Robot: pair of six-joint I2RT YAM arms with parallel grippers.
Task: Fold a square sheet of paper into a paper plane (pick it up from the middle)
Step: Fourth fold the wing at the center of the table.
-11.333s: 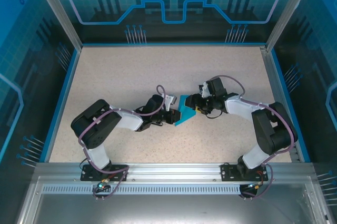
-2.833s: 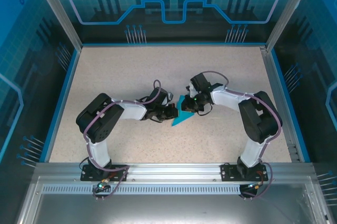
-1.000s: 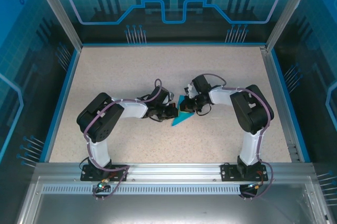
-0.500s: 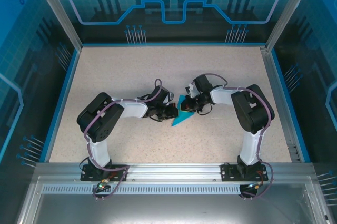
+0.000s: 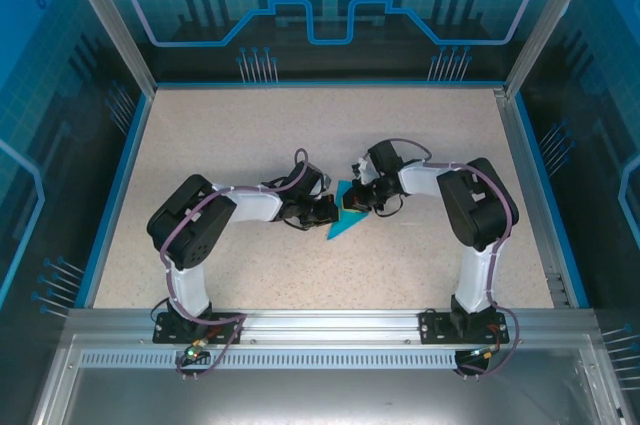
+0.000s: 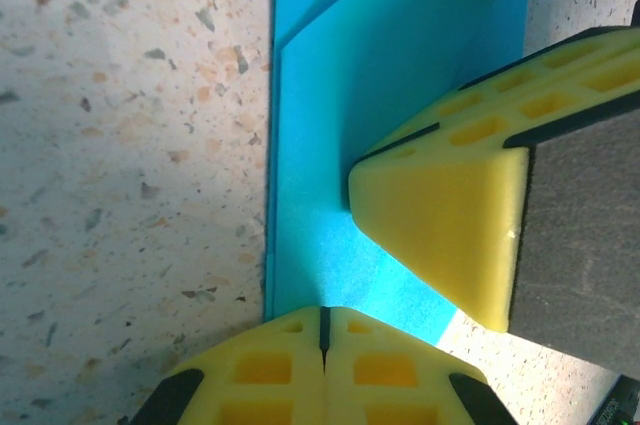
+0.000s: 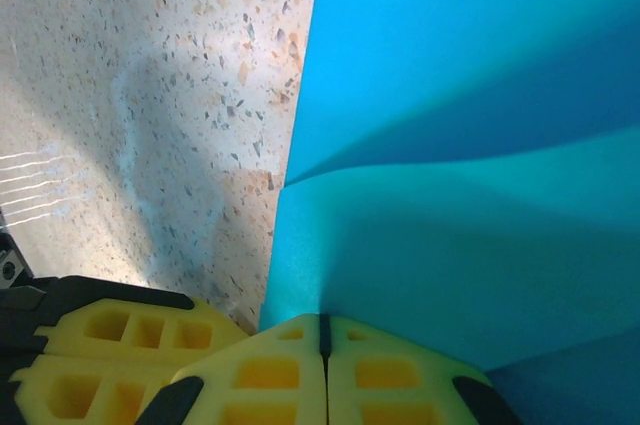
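Paper plane: cyan-blue paper plane [image 5: 338, 227], partly folded, lies flat near the middle of the table [image 5: 250, 135], between the two gripper heads. Its sharp tip points toward the near-left.

Left arm: reaches in from the left, elbow bent, with the left gripper [image 5: 327, 213] at the paper's left edge.

Right arm: folded back on itself, with the right gripper [image 5: 353, 202] at the paper's far-right part. The two heads are almost touching.

Left jaws: closed. In the left wrist view the yellow fingers of the left gripper [image 6: 322, 313] meet with only a thin seam between them. Their tips sit on the near edge of the paper plane [image 6: 320, 125]. Cannot tell whether a layer is pinched or the tips only press down.

Right jaws: closed. In the right wrist view the right gripper [image 7: 322, 320] shows the same thin seam, with its tips against the paper plane [image 7: 450, 75].

Contact, left wrist view: one yellow finger [image 6: 440, 215] of the right gripper rests on the paper from the right, just beside the left fingertips.

Folds: in the left wrist view one layer overlaps another along a straight edge on the left. In the right wrist view an upper flap lifts slightly and throws a shadow on the layer below.

Neighbour, right wrist view: the left gripper's fingers [image 7: 100, 340] show at the lower left, on speckled table [image 7: 180, 95].
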